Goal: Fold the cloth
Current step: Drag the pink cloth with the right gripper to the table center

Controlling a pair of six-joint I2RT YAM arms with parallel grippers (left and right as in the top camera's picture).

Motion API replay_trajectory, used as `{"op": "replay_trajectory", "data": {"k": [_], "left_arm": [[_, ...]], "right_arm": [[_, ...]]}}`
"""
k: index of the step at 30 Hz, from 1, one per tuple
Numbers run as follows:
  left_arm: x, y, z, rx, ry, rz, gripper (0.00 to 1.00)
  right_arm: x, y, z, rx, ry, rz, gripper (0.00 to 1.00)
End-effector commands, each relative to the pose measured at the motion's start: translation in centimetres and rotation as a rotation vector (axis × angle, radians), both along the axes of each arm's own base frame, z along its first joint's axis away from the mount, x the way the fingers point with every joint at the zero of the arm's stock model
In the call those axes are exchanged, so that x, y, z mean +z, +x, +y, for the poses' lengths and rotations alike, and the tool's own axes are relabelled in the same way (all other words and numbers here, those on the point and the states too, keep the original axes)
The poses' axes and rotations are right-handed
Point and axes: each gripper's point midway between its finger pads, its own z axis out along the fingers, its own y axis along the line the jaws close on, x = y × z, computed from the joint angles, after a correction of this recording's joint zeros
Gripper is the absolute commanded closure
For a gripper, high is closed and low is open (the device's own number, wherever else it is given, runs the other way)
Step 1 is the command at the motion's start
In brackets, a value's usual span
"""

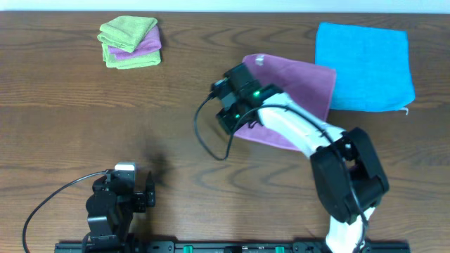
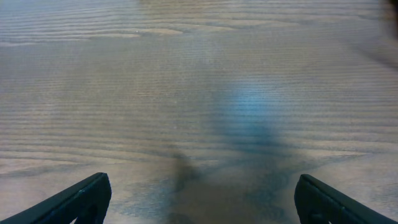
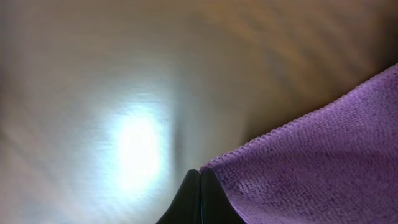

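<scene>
The purple cloth (image 1: pixel 302 84) lies at the centre right of the table, with a small white tag (image 1: pixel 261 60) at its far corner. My right gripper (image 1: pixel 228 107) is over the cloth's left edge. In the right wrist view its fingers (image 3: pixel 199 177) are pressed together with a corner of the cloth (image 3: pixel 323 162) pinched at their tips and draping to the right above the blurred tabletop. My left gripper (image 1: pixel 133 176) rests near the front left edge. Its fingers (image 2: pixel 93 190) stand wide open over bare wood (image 2: pixel 202 186), far from the cloth.
A bright blue cloth (image 1: pixel 362 67) lies at the back right, its edge touching the purple one. A folded stack of lime-green cloths with a purple layer (image 1: pixel 130 43) sits at the back left. A black cable (image 1: pixel 211 137) loops beside my right gripper.
</scene>
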Motion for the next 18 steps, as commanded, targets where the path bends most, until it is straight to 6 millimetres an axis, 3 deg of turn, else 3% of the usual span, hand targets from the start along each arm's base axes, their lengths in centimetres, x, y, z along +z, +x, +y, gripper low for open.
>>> {"op": "replay_trajectory", "data": {"k": [1,14,18], "left_arm": [[-0.3,-0.1,-0.3,-0.02,0.001,0.004,0.05],[-0.3,-0.1,-0.3,-0.02,0.001,0.004,0.05],[-0.3,-0.1,-0.3,-0.02,0.001,0.004,0.05]], "right_arm": [[1.4,-1.9,3.1,0.053,0.05,0.004,0.98],[1.2,-10.2,10.2,0.254,0.075,0.043,0.97],[1.3,-11.3,11.2,0.287,0.085,0.035,0.68]]}}
